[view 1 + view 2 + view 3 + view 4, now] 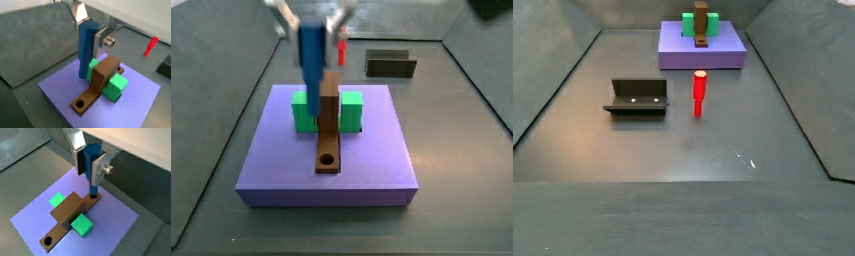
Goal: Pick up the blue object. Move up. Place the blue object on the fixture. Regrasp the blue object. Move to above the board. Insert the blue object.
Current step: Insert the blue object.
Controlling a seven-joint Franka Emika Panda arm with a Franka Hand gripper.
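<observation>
Jaws of the gripper (89,159) are clamping the upper end of the blue peg (93,170), holding it upright over the purple platform (40,213). In a wrist view the peg's lower tip is sitting at the end of the board (70,215) away from its visible hole (47,240), beyond the green blocks (82,224); whether the tip is touching the board or hovering just above it cannot be told. In a side view the peg (311,55) is hanging in front of the board's raised block. Farther off, the red peg (700,94) is standing on the floor beside the fixture (636,98), well apart from the platform. Insertion likely calls for keeping the peg vertical, centring the tip, and lowering slowly without loosening the grip.
</observation>
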